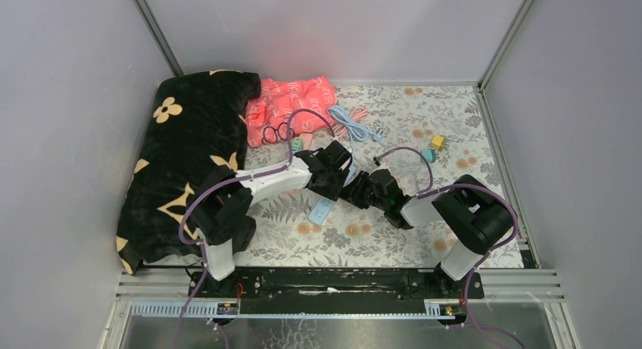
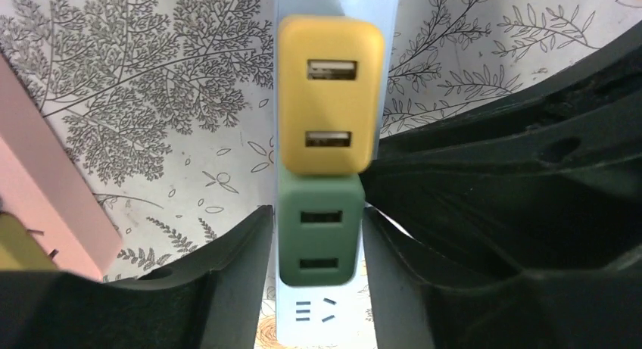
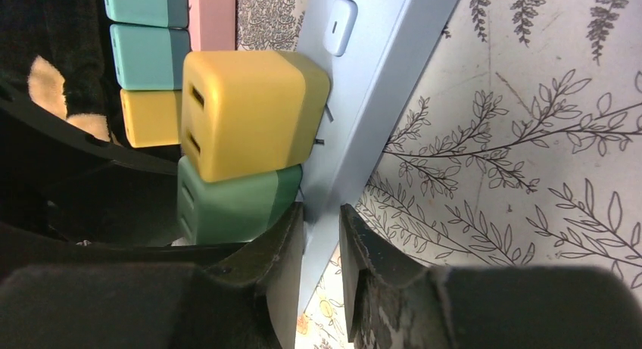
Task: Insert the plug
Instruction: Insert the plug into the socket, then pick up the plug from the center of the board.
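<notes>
A light blue power strip (image 2: 325,319) lies on the floral mat and also shows in the top view (image 1: 322,210). A yellow plug (image 2: 329,95) and a green plug (image 2: 318,239) sit side by side on it. My left gripper (image 2: 314,210) is half open around the green plug, one finger on each side. In the right wrist view my right gripper (image 3: 322,213) is shut on the long edge of the power strip (image 3: 378,76), just below the green plug (image 3: 235,201) and the yellow plug (image 3: 250,114). In the top view both grippers meet over the strip, the left gripper (image 1: 338,182) beside the right gripper (image 1: 357,190).
A pink power strip (image 3: 212,16) with teal plugs (image 3: 148,54) and a small yellow plug (image 3: 151,118) lies close on the left. A black flowered cushion (image 1: 185,152), a red bag (image 1: 291,107), a blue cable (image 1: 350,123) and small cubes (image 1: 437,142) lie further back.
</notes>
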You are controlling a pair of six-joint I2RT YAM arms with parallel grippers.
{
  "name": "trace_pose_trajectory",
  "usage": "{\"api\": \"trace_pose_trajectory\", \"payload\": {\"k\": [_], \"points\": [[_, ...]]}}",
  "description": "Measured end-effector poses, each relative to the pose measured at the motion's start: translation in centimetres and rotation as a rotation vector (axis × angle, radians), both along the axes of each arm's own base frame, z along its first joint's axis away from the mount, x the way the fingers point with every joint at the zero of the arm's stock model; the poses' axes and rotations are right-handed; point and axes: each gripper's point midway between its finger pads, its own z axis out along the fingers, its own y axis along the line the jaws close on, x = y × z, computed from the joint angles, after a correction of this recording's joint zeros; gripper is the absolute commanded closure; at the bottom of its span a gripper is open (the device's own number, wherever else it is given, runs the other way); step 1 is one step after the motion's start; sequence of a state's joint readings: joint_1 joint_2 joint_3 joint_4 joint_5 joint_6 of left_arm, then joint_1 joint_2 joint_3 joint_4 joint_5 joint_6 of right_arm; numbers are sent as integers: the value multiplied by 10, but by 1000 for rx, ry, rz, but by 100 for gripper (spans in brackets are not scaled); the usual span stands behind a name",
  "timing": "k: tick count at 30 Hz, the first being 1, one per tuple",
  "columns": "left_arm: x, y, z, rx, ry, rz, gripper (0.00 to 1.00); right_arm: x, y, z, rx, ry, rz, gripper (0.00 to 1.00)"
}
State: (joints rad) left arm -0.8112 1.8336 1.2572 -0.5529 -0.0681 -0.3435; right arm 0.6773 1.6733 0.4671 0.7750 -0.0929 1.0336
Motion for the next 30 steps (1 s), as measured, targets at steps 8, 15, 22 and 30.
{"api": "trace_pose_trajectory", "payload": {"k": [8, 15, 22, 30], "points": [[-11, 4, 2, -1, 35, 17, 28, -1, -1, 0, -4, 1, 2, 69], [-8, 5, 50, -78, -56, 28, 20, -7, -9, 0, -46, 12, 10, 62], [-3, 18, 99, -148, -156, 63, 11, -15, -23, -4, -136, 16, 23, 48], [6, 58, 162, -223, -296, 141, 5, -11, -41, 20, -262, -67, 35, 28]]}}
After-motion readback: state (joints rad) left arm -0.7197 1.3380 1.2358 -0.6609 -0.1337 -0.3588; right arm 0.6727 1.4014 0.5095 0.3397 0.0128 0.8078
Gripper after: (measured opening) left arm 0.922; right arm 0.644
